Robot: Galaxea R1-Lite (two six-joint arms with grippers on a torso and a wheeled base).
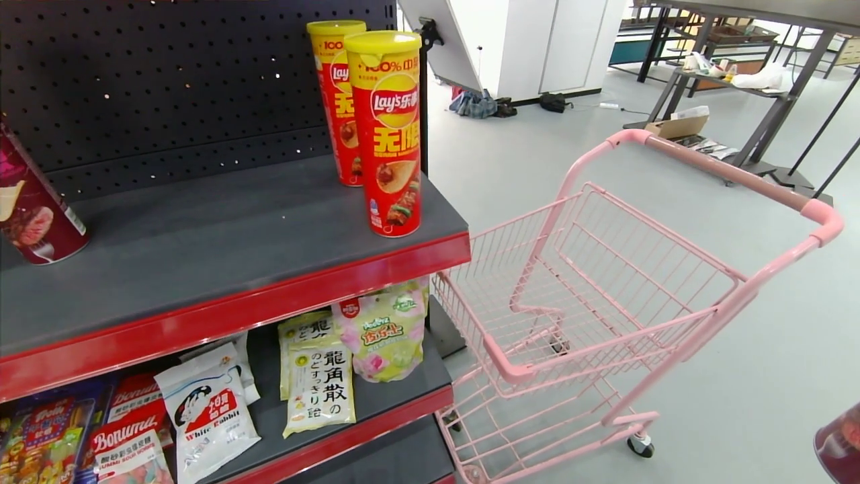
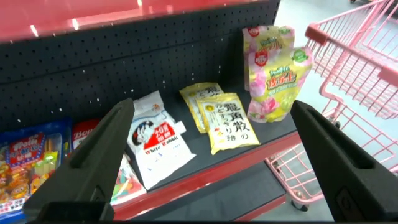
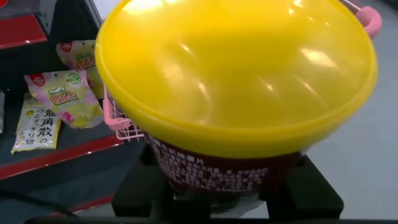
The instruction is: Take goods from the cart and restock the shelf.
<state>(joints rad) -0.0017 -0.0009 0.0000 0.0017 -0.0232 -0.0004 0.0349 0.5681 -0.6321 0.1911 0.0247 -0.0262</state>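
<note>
Yellow-lidded maroon chip canister (image 3: 236,74) pinched by right end effector (image 3: 227,186); could tilt and clip red shelf lip (image 1: 269,296). Left end effector (image 2: 212,109) spread, empty.

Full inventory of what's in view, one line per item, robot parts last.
chip cans: 2, red with yellow lids, top shelf, right end, one behind the other
dark red can: 1, dark red, top shelf, far left
held can: 1, dark red with yellow lid, in right gripper
snack bags: several, white, yellow, pink-green, lower shelf
shelf: 1, dark grey with red edges
cart: 1, pink wire, right of shelf
left gripper: open, facing lower shelf
right gripper: shut on held can
</note>
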